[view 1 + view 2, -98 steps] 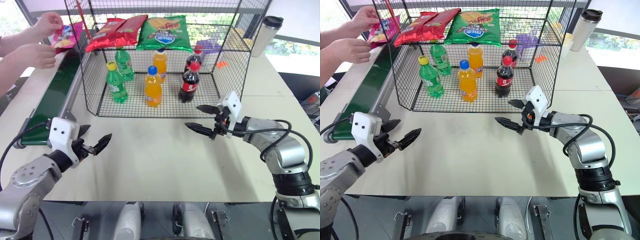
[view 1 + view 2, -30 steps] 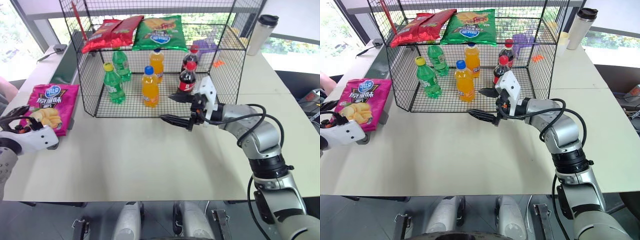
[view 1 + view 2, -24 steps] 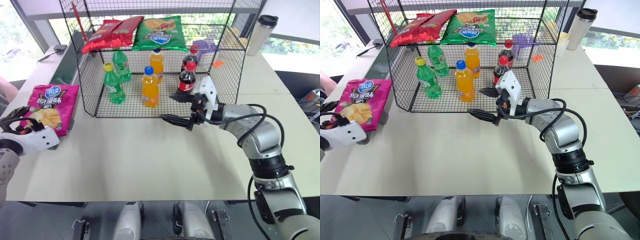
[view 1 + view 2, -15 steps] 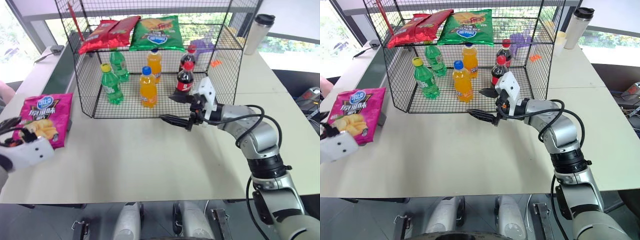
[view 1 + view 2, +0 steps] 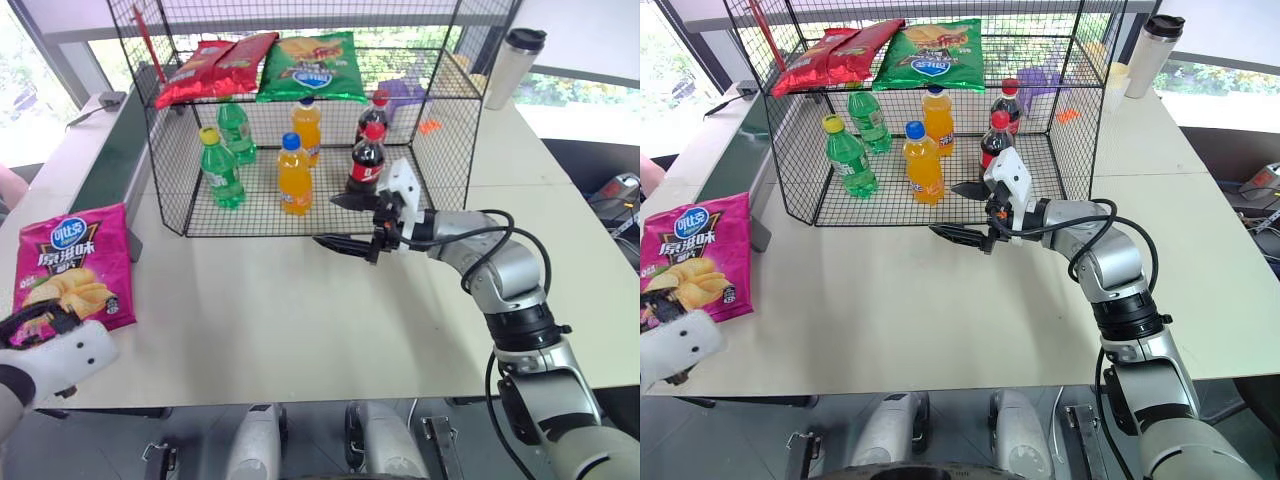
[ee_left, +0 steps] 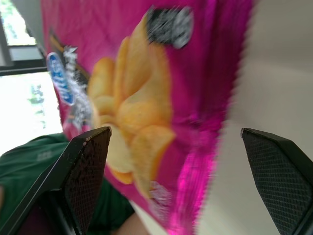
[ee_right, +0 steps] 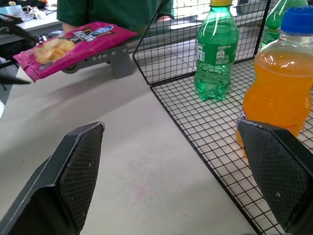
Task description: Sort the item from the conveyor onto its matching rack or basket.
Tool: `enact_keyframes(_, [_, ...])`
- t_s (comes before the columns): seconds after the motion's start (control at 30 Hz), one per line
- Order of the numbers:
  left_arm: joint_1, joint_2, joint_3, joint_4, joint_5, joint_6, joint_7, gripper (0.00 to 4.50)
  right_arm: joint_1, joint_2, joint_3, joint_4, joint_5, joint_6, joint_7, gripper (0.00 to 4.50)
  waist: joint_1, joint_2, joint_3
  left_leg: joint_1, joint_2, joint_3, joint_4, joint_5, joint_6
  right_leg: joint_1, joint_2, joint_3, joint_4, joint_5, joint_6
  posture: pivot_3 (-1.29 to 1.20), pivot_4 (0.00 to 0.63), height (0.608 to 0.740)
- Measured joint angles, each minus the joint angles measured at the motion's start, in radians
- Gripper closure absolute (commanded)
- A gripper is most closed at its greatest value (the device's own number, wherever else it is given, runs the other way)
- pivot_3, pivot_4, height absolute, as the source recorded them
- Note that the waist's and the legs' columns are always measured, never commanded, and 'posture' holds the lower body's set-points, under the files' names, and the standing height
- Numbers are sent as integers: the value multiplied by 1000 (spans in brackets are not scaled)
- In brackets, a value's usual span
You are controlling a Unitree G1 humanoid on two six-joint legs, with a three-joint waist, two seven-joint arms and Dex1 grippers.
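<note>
Though half cut off, left tool (image 6: 183,181) spread wide, pink bag (image 5: 70,265) unheld.

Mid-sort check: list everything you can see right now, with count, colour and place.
crisp bag: 1, magenta-pink, at the near end of the conveyor, by the table's left edge
conveyor: 1, dark green, along the table's left side
rack: 1, black wire, at the back of the table
red bags: 2, red, rack top shelf, left
green bag: 1, green, top shelf, middle
green bottles: 2, rack floor, left
orange bottles: 2, rack floor, middle
cola bottles: 2, dark with red caps, rack floor, right
tumbler: 1, silver with a black lid, on the table right of the rack
left gripper: open, in front of the crisp bag
right gripper: open, above the table before the rack
</note>
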Motion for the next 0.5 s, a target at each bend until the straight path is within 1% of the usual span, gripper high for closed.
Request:
enact_keyframes(0.07, [-41,4,-28,40,27,-10,42,62,4,0,-2,-3,-3,0,-11,0,0,0,0,0,0,0,0,0,0,0,0,0,0,1,2,0,150,740])
enact_keyframes(0.1, [-57,7,-39,57,44,-19,64,600,7,-1,-3,-4,-4,0,-16,0,0,0,0,0,0,0,0,0,0,0,0,0,0,2,3,0,150,740])
enact_keyframes(0.13, [-71,11,-48,72,55,-25,83,838,11,-1,-4,-6,-4,0,-21,0,0,0,0,0,0,0,0,0,0,0,0,0,0,2,3,0,150,740])
enact_keyframes(0.17, [-87,12,-52,90,67,-30,101,1325,20,-1,-9,-11,-5,1,-28,0,0,0,0,0,0,0,0,0,0,0,0,0,0,2,3,0,150,740])
enact_keyframes(0.2, [-94,12,-56,100,75,-32,109,1691,22,-2,-10,-11,-5,2,-32,0,0,0,0,0,0,0,-1,0,0,0,0,0,0,2,3,0,150,740])
enact_keyframes(0.23, [-101,13,-65,109,82,-35,118,2162,24,-3,-12,-12,-5,3,-36,0,0,0,0,0,0,0,-1,0,0,0,0,0,0,2,3,0,150,740])
enact_keyframes(0.3, [-109,12,-83,114,87,-40,126,2875,27,-4,-18,-13,-6,3,-41,0,0,0,0,0,0,0,-1,0,0,0,0,0,0,2,3,0,150,740])
enact_keyframes(0.33, [-109,11,-88,115,88,-42,128,3360,27,-5,-19,-13,-6,3,-45,0,-1,0,0,0,0,0,-1,0,0,0,0,0,0,2,3,0,150,740])
enact_keyframes(0.4, [-115,11,-89,115,92,-42,139,4166,27,-5,-21,-13,-7,3,-48,0,-1,0,0,0,0,0,-1,0,0,0,0,0,0,2,3,0,150,740])
enact_keyframes(0.43, [-120,11,-88,115,96,-40,142,4483,27,-5,-21,-13,-8,3,-49,0,-1,0,0,0,0,0,-1,0,0,0,0,0,0,2,3,0,150,740])
enact_keyframes(0.5, [-125,11,-85,108,100,-35,142,4483,27,-5,-21,-13,-10,1,-48,0,-1,0,0,0,0,0,0,0,0,0,0,0,0,2,3,0,150,740])
